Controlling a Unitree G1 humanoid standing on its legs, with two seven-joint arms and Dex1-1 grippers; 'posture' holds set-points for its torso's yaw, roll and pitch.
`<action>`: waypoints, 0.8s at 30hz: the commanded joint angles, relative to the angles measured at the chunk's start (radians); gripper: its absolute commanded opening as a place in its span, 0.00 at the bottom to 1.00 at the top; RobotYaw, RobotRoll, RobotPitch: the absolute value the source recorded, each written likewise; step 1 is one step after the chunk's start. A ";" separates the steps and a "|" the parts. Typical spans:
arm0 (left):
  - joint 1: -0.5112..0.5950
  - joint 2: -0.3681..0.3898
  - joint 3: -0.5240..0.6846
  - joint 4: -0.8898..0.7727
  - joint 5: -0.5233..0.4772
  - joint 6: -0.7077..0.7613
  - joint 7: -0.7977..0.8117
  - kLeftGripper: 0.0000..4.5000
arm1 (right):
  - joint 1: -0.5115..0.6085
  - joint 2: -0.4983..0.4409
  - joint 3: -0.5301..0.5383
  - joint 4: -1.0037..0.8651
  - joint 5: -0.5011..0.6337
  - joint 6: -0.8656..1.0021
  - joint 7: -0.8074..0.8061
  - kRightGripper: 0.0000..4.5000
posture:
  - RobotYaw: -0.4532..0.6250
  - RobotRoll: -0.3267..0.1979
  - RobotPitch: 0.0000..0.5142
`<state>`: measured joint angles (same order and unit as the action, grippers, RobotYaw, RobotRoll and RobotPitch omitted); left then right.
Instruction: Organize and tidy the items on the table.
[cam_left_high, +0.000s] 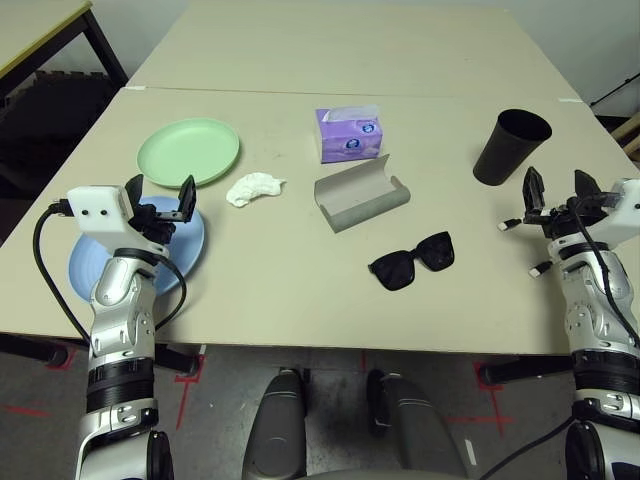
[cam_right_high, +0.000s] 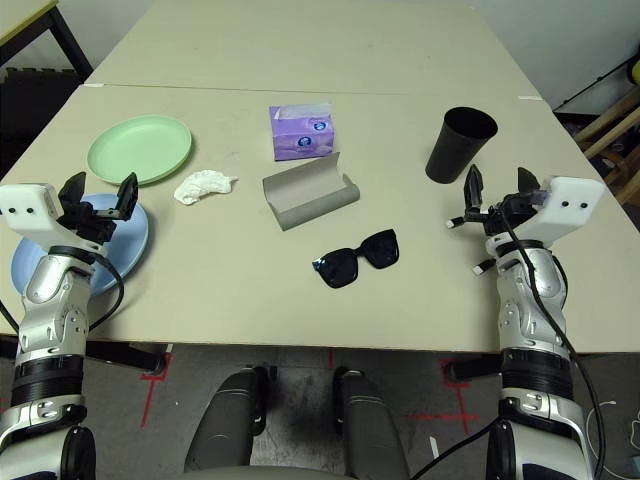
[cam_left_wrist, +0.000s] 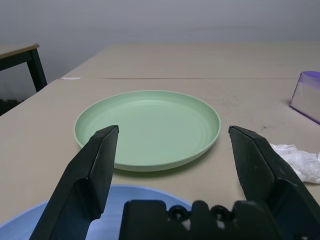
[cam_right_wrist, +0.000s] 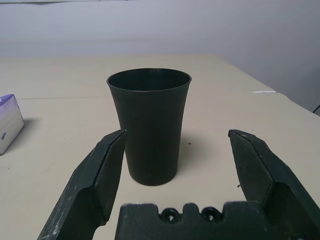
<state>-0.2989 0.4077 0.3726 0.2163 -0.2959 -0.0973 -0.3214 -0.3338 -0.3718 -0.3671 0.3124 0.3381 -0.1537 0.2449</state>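
On the cream table (cam_left_high: 280, 270), a pale green plate (cam_left_high: 188, 151) lies at the back left, with a light blue plate (cam_left_high: 180, 250) nearer the front edge. My left gripper (cam_left_high: 160, 196) hovers open above the blue plate, pointing at the green plate (cam_left_wrist: 147, 125). A crumpled white tissue wad (cam_left_high: 253, 188) lies right of the green plate. A purple tissue box (cam_left_high: 349, 134) stands mid-table, a grey glasses case (cam_left_high: 360, 194) lies open before it, and black sunglasses (cam_left_high: 412, 261) rest nearer the front. At the right, my right gripper (cam_left_high: 558, 187) is open, just short of the tall black cup (cam_left_high: 511, 146) (cam_right_wrist: 149, 125).
A second cream tabletop (cam_left_high: 350, 45) adjoins the far edge. A yellowish table with a black frame (cam_left_high: 40, 30) stands at the back left. Cables hang from both wrists, and two small cable connectors lie on the table near my right gripper.
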 joint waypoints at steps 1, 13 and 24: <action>0.009 0.006 0.000 0.021 -0.002 0.007 -0.006 1.00 | 0.017 0.005 -0.011 -0.015 -0.005 -0.005 -0.009 0.99 | 0.57 0.62 0.25; 0.018 0.002 0.001 0.013 -0.003 0.009 -0.006 1.00 | 0.014 -0.001 -0.006 -0.012 -0.006 0.002 0.001 0.99 | 0.57 0.62 0.25; 0.029 -0.005 -0.003 -0.004 -0.001 0.013 0.001 1.00 | 0.014 -0.006 0.003 -0.008 -0.003 0.017 0.020 0.99 | 0.57 0.62 0.25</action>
<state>-0.2887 0.4074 0.3732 0.2164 -0.2964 -0.0935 -0.3231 -0.3323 -0.3718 -0.3646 0.3121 0.3375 -0.1488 0.2544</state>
